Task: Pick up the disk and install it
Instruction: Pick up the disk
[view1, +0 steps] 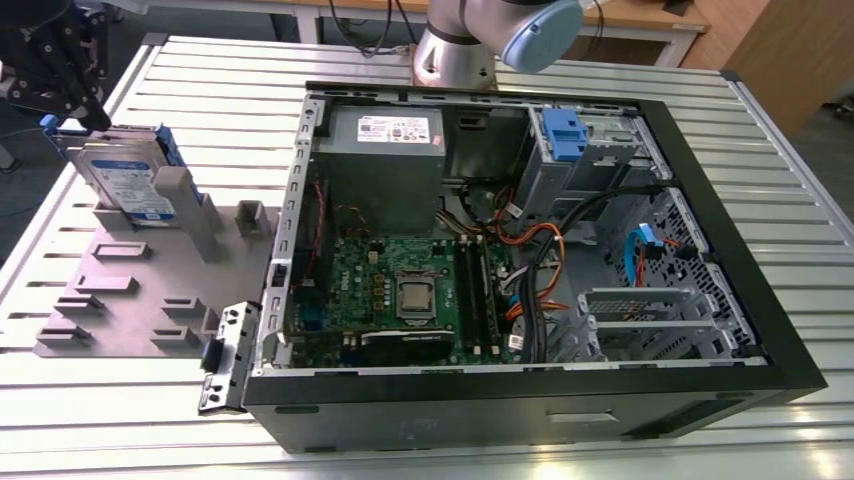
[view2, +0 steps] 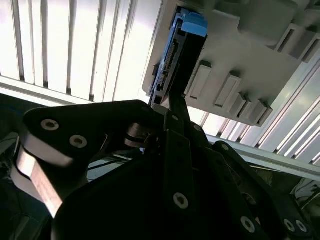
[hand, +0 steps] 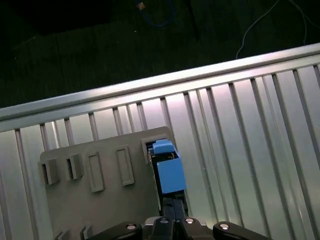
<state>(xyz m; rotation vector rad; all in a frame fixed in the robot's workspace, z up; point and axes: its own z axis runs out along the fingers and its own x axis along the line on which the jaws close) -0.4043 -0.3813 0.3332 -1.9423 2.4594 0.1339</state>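
The gripper's (view2: 172, 102) black links crowd the front of the second wrist view, and its tip sits at the end of the disk (view2: 176, 60). In the first wrist view the fingers (hand: 167, 207) lie close together at that same end, but I cannot tell whether they pinch the disk (hand: 169, 172) or only flank it.

The disk (view1: 134, 190) stands on edge in a slot of a grey holder (view1: 134, 290), at the exterior view's left. Its white-and-blue label faces the camera, and blue rails (view1: 163, 140) run along its sides. There the gripper (view1: 91, 118) hangs at the disk's upper corner. In both wrist views a blue rail caps the disk's narrow edge, and the second wrist view shows a row of connectors (view2: 167, 62) along that edge.

The holder (hand: 100, 200) is a flat plate with raised blocks and slots. It lies on a slatted metal surface (view1: 227, 80).

Just beside the holder, toward the exterior view's right, an open case (view1: 747, 300) lies on its side. Inside are a green motherboard (view1: 400, 290), a grey power supply (view1: 380, 150) at the far wall, a blue latch (view1: 565, 135) on a metal cage (view1: 607, 150), and loose cables (view1: 534, 250). A small metal bracket (view1: 227, 355) rests against the case's near corner, between case and holder. The arm base (view1: 461, 50) stands on the surface behind the case.
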